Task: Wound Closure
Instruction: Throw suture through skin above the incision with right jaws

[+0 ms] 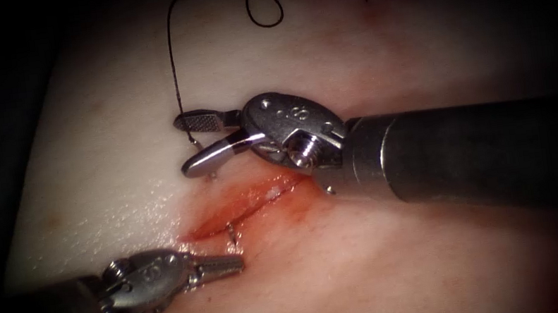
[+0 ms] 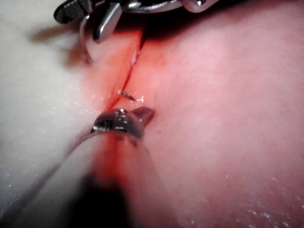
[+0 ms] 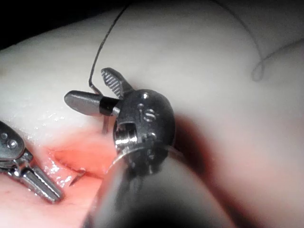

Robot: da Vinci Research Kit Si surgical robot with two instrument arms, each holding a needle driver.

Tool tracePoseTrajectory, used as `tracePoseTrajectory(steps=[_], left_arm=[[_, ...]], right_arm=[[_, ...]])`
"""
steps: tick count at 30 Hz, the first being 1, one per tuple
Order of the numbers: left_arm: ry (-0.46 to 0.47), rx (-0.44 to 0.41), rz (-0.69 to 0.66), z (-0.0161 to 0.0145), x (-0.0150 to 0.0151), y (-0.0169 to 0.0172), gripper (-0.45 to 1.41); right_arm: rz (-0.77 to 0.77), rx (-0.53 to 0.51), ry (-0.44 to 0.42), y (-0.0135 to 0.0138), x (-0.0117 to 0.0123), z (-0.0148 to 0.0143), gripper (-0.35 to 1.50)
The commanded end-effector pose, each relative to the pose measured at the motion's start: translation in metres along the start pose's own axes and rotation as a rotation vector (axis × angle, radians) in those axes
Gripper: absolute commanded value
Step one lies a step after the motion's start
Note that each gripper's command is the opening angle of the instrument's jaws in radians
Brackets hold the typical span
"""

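right end effector (image 1: 194, 144) sits wide open on the left side of the cut (image 1: 242, 207), holding nothing. the needle's (image 1: 196, 142) tail end stands between the jaws, with the thread (image 1: 173, 63) running up from it across the tissue (image 1: 420, 32) into a loop. the rest of the needle is in the tissue; its tip (image 1: 233, 234) pokes out at the cut near the left end effector (image 1: 235, 263), which looks closed and empty, tip just beside the needle tip.

risks, my read: nothing grips the needle, so any thread tension could back it out or rotate it. closing off-centre on the tail could twist it and tear the edge.

view differences: the left wrist view shows the needle tip (image 2: 130, 96) emerging right at the cut line; endoscope view shows the thread loop. right wrist view shows the jaw (image 3: 113, 81) teeth and the gap clearly.
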Motion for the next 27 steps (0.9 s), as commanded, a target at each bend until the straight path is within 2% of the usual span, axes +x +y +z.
tracePoseTrajectory(steps=[1, 2, 3, 4, 5, 6, 7, 11, 12, 13, 17, 19, 23, 27], left_arm=[[0.0, -0.001, 0.001, 0.0008, 0.0, 0.0, -0.37], [0.0, -0.001, 0.0, 0.0008, 0.0, 0.0, -0.37], [0.0, -0.001, 0.001, 0.0008, 0.0, 0.0, -0.37], [0.0, -0.001, 0.0, 0.0008, 0.0, 0.0, -0.37], [0.0, -0.001, 0.001, 0.0008, 0.0, 0.0, -0.37], [0.0, -0.004, 0.001, 0.0008, -0.0001, 0.0, -0.37], [0.0, -0.004, 0.0, 0.0007, -0.0001, 0.0, -0.37], [0.0, -0.005, 0.0, 0.0006, 0.0, 0.0001, -0.37], [-0.001, -0.006, 0.0, 0.0005, 0.0, 0.0001, -0.37], [-0.002, -0.007, 0.0, 0.0003, 0.0, 0.0001, -0.37], [-0.003, -0.011, 0.001, 0.0, 0.0, 0.0, -0.37], [-0.004, -0.012, 0.001, -0.0001, 0.0, -0.0001, -0.37], [-0.004, -0.012, 0.001, 0.0, 0.0001, -0.0001, -0.37], [-0.004, -0.012, 0.006, 0.0, 0.0001, -0.0001, -0.37]], right_arm=[[-0.007, 0.003, -0.01, 0.0003, -0.0001, 0.0011, 0.89], [-0.015, 0.002, -0.025, 0.0003, -0.0001, 0.0011, 0.83], [-0.017, 0.004, -0.048, 0.0003, -0.0001, 0.0012, 0.61], [-0.018, 0.002, -0.057, 0.0004, -0.0002, 0.0013, 0.56], [-0.019, 0.002, -0.06, 0.0004, -0.0002, 0.0014, 0.29], [-0.02, 0.002, -0.06, 0.0003, -0.0004, 0.0014, -0.22], [0.011, 0.001, -0.073, 0.0002, -0.0006, 0.0014, -0.35], [0.204, -0.029, -0.214, 0.0004, -0.0014, 0.0015, -0.35], [0.26, -0.04, -0.228, 0.0007, -0.0015, 0.0015, -0.35], [0.419, -0.066, -0.23, 0.0013, -0.002, 0.0013, -0.35], [0.585, -0.066, -0.237, 0.0022, -0.0027, 0.0009, -0.35], [0.757, -0.014, -0.241, 0.0022, -0.0033, 0.0006, -0.35], [0.84, 0.08, -0.217, 0.0012, -0.0037, 0.0007, -0.35], [0.899, 0.165, -0.209, -0.0013, -0.0039, 0.0012, -0.35]])
